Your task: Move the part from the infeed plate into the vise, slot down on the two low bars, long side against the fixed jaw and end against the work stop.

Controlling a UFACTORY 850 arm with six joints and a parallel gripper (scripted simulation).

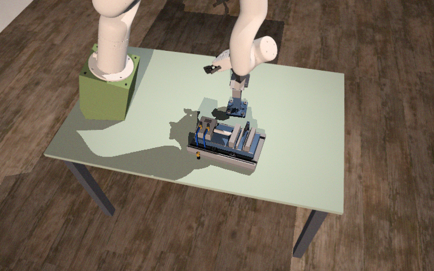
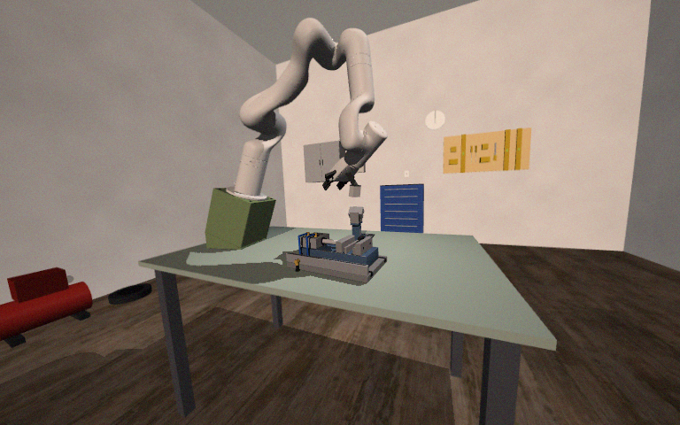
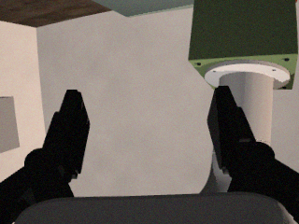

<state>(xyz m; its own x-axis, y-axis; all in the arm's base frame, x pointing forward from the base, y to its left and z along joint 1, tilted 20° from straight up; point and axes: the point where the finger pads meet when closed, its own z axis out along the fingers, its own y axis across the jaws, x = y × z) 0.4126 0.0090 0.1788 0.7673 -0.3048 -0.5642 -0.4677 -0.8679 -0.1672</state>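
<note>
My gripper is open and empty. It hangs high above the table and points sideways toward the arm's base. It also shows in the exterior view and in the wrist view, where only a bare wall lies between the fingers. A grey block, which looks like the part, sits on top of a blue bolted stand, right of and below the gripper. My forearm partly hides it. The vise stands in front of the stand, open, with nothing between its jaws. Its air cylinder is at the left end.
The green base block of the arm stands at the table's back left corner. A small yellow part sits at the vise's front left corner. Blue hoses run down the cylinder end.
</note>
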